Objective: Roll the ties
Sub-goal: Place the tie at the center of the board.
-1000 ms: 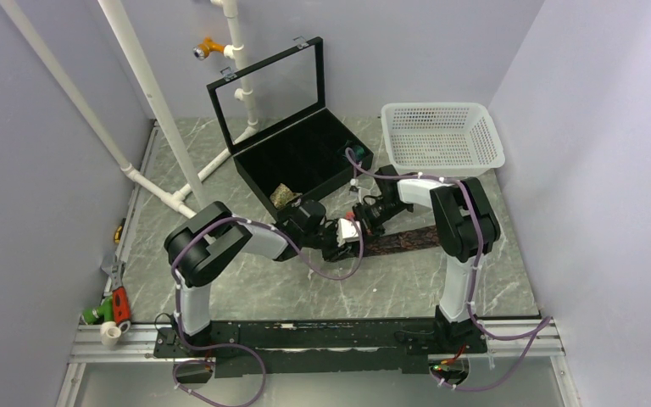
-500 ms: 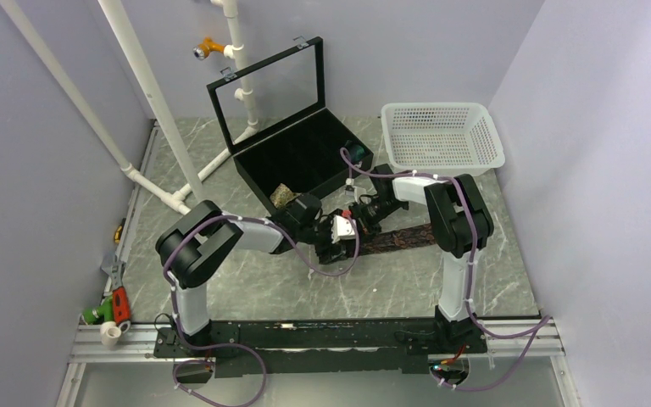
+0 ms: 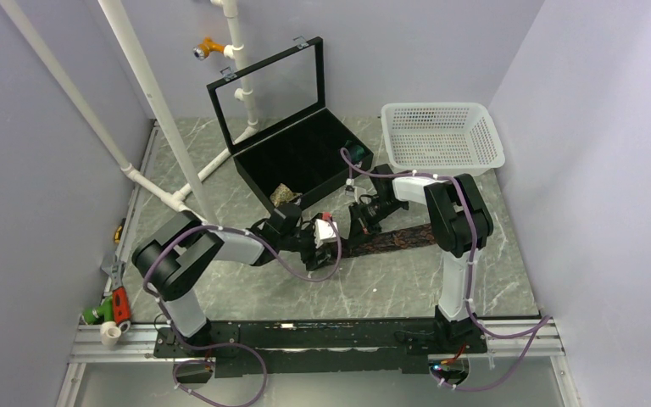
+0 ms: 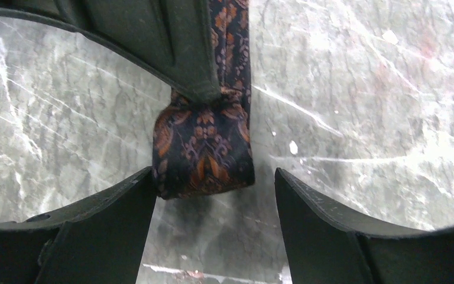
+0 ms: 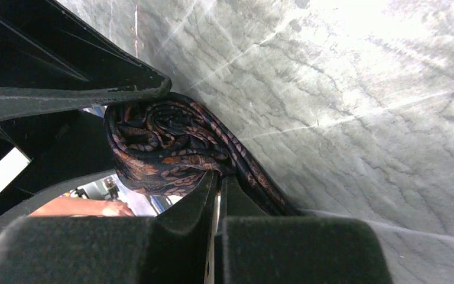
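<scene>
The dark brown-maroon tie (image 3: 398, 238) lies flat on the marble table, its left end wound into a small roll (image 4: 204, 148). My right gripper (image 3: 356, 227) is shut on that rolled end (image 5: 159, 148), the fingers (image 5: 183, 231) pinching the fabric. My left gripper (image 3: 331, 243) is open, its jaws (image 4: 213, 177) just short of the roll, the left fingertip close to its edge. A tan speckled tie roll (image 3: 284, 195) and a teal one (image 3: 354, 153) sit in the black box (image 3: 305, 161).
The black box stands behind the grippers with its glass lid (image 3: 271, 85) up. A white basket (image 3: 443, 136) stands at the back right. White pipes (image 3: 157, 102) cross the back left. Small tools (image 3: 114, 305) lie at the near left edge.
My left arm has drawn back to the left, its open jaws still close to the roll. The right gripper stays shut on the rolled end and has shifted slightly left.
</scene>
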Available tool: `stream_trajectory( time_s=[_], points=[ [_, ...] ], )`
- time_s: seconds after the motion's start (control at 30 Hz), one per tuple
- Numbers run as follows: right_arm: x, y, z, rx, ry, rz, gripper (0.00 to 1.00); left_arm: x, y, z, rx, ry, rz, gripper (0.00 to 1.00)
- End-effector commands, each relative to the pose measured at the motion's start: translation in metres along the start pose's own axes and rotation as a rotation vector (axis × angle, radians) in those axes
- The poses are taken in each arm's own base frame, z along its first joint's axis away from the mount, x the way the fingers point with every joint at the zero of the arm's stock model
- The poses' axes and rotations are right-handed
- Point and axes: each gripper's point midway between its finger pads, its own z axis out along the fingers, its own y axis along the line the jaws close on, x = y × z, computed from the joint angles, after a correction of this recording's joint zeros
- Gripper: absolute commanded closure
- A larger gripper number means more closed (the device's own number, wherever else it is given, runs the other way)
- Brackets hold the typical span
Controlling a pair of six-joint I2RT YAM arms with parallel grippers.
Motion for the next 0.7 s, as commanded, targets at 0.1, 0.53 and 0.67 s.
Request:
stream_trajectory(
  time_s=[0.1,0.53,0.67],
  points=[
    [0.016,-0.051,0.01,0.194,0.057,-0.019,1.0,-0.041,0.015,0.015,-0.014,-0.151,-0.014,0.36],
    [0.013,-0.043,0.01,0.159,0.027,-0.021,1.0,-0.037,-0.001,0.051,0.087,-0.108,-0.042,0.51],
    [0.011,-0.032,0.009,0.118,0.001,-0.022,1.0,0.012,-0.003,0.059,0.078,0.05,-0.07,0.45]
  ],
)
